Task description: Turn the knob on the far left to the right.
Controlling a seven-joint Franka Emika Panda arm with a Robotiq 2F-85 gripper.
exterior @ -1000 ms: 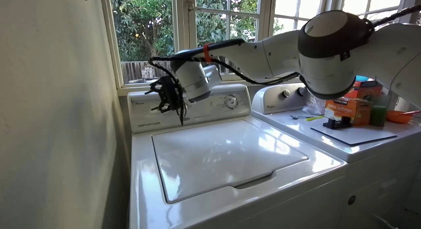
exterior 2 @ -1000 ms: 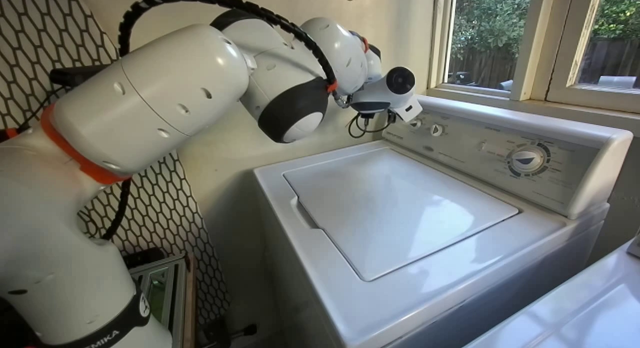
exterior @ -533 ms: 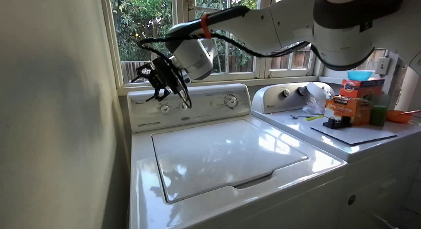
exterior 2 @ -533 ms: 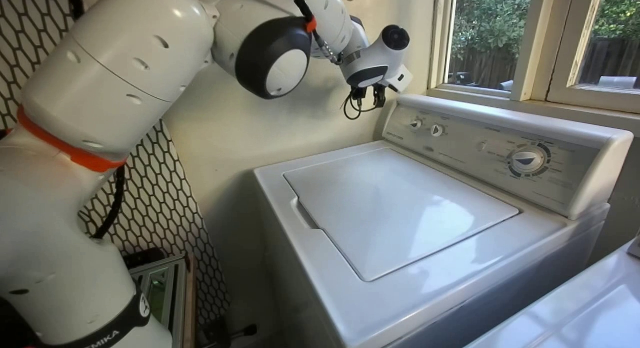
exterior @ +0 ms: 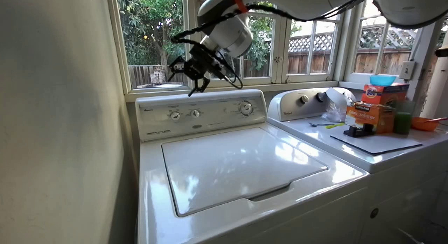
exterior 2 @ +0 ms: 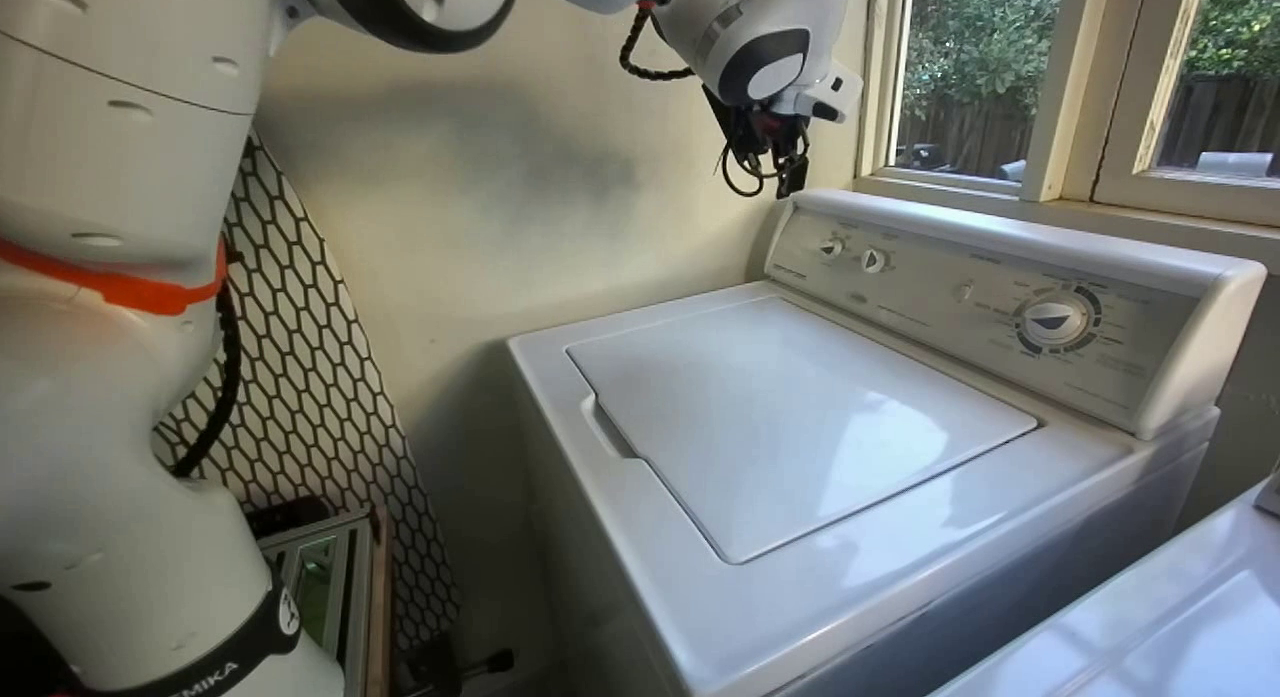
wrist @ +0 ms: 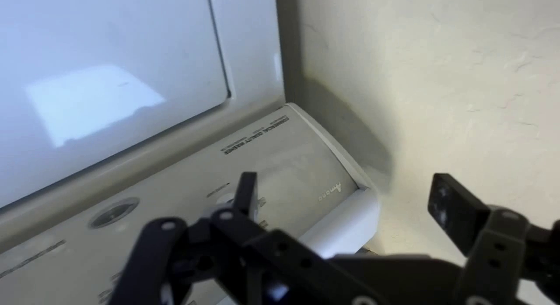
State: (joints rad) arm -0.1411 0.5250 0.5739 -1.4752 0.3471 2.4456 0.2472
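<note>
The knob (exterior: 175, 115) is the small round silver-grey dial at the far left of the white washer's control panel. It also shows in an exterior view (exterior 2: 831, 247). In the wrist view only a sliver of the knob (wrist: 223, 200) shows behind one finger. My gripper (exterior: 180, 87) hangs above the panel's top edge near its left end, tilted downward, apart from the knob. It also shows in an exterior view (exterior 2: 775, 162). In the wrist view the gripper (wrist: 345, 182) has its fingers wide apart with nothing between them. The washer's panel corner and the wall lie beyond the fingers.
A twin small knob (exterior: 195, 113) sits right of the knob, and the large timer dial (exterior: 246, 108) is further right. A wall (exterior: 70, 132) stands close to the washer's left. Windows (exterior: 241, 65) are behind. A dryer (exterior: 290, 105) stands to the right, bearing a softener box (exterior: 367, 116).
My gripper has risen from in front of the panel, where it hid the knob, to above the top edge, then shifted right. The knob is uncovered; between the last two moments it looks the same.
</note>
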